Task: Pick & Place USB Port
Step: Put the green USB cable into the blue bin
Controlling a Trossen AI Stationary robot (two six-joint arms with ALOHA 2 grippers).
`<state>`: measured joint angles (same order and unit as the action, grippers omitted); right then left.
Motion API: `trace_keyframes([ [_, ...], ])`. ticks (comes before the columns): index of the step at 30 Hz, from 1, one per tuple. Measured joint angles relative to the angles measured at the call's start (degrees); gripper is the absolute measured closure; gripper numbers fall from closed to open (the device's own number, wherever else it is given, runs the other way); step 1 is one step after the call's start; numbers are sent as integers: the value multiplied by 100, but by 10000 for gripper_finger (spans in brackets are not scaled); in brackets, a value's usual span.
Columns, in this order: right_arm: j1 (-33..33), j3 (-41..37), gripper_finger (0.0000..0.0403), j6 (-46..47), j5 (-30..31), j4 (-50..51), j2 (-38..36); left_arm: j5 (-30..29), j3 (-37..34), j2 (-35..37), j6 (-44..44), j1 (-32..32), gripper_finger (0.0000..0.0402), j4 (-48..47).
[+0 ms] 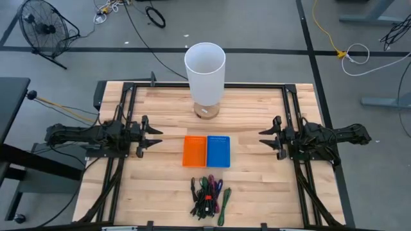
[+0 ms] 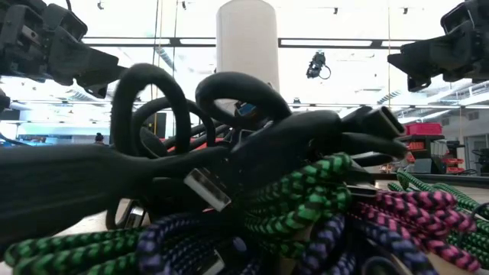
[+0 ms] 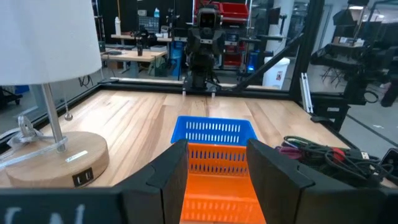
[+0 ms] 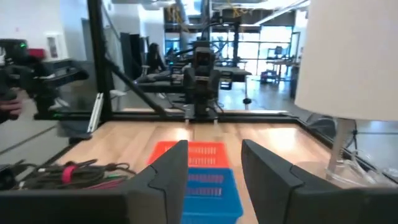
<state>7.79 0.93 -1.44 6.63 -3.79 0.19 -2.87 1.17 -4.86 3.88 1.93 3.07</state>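
No legible text anywhere.

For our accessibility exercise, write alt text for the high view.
A pile of cables lies near the table's front edge, below an orange basket touching a blue basket. A white-shaded lamp stands behind; open left gripper and right gripper flank the baskets.

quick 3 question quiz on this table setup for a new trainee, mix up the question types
1. True or false: the orange bin touches the blue bin.
2. The cables lie: A) inside the blue bin, B) on the table in front of the bins, C) under the lamp.
3. Fill in: the left gripper and right gripper are both ____.

Key: 1 true; 2 B; 3 open
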Motion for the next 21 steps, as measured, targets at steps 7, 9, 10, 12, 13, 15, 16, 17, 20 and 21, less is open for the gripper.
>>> trace_keyframes([
  [7,2,0,249,1302,0,-62,0,6,7,0,13,0,232,306],
  [9,2,0,249,1238,46,-117,0,7,9,0,153,0,232,486],
  [10,2,0,249,1258,44,-139,-2,10,9,0,282,0,232,585],
  [12,2,0,249,1297,23,-145,-1,10,13,0,604,0,232,733],
  [13,2,0,249,1294,22,-145,-1,11,13,0,697,0,232,772],
  [15,2,0,249,1303,17,-182,0,11,13,0,769,0,232,845],
  [16,2,0,249,1337,14,-216,-2,7,17,0,726,0,232,850],
  [17,7,0,249,1408,1,-253,0,-13,17,0,631,0,232,850],
  [20,7,0,249,1496,-3,-365,0,-40,17,0,534,2,232,871],
  [21,7,0,249,1498,-2,-387,-1,-42,17,0,581,0,232,890],
])
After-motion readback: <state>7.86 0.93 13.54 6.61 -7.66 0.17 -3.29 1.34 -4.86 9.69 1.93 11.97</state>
